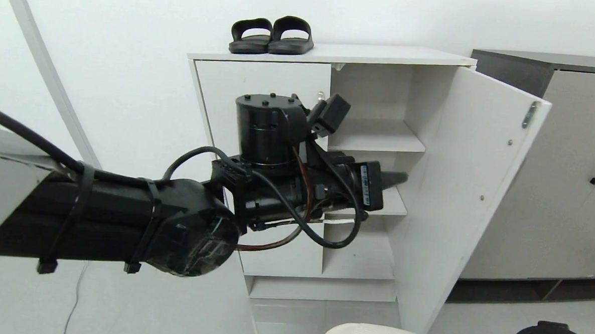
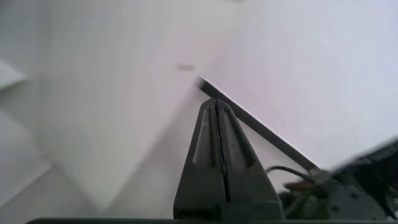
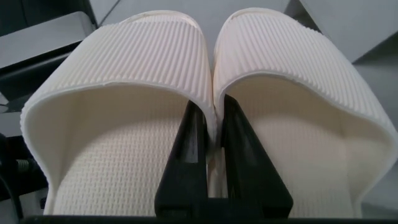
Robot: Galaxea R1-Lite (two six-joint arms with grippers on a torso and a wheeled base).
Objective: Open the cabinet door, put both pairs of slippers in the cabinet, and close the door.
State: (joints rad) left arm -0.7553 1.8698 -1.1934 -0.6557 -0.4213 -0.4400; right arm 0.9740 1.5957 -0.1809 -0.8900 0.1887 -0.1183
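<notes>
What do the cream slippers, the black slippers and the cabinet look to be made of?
The cream slippers look like soft moulded foam or rubber with a matte finish: thick ribbed straps, dimpled footbeds. The black slippers are likely moulded rubber or foam, smooth and matte, with one-piece straps; they are too far off to be sure. The cabinet seems to be white laminated board: flat smooth panels, square edges.

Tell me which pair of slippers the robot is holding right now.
The cream ribbed pair, pinched in the right gripper; the black pair sits on top of the white cabinet, untouched.
</notes>
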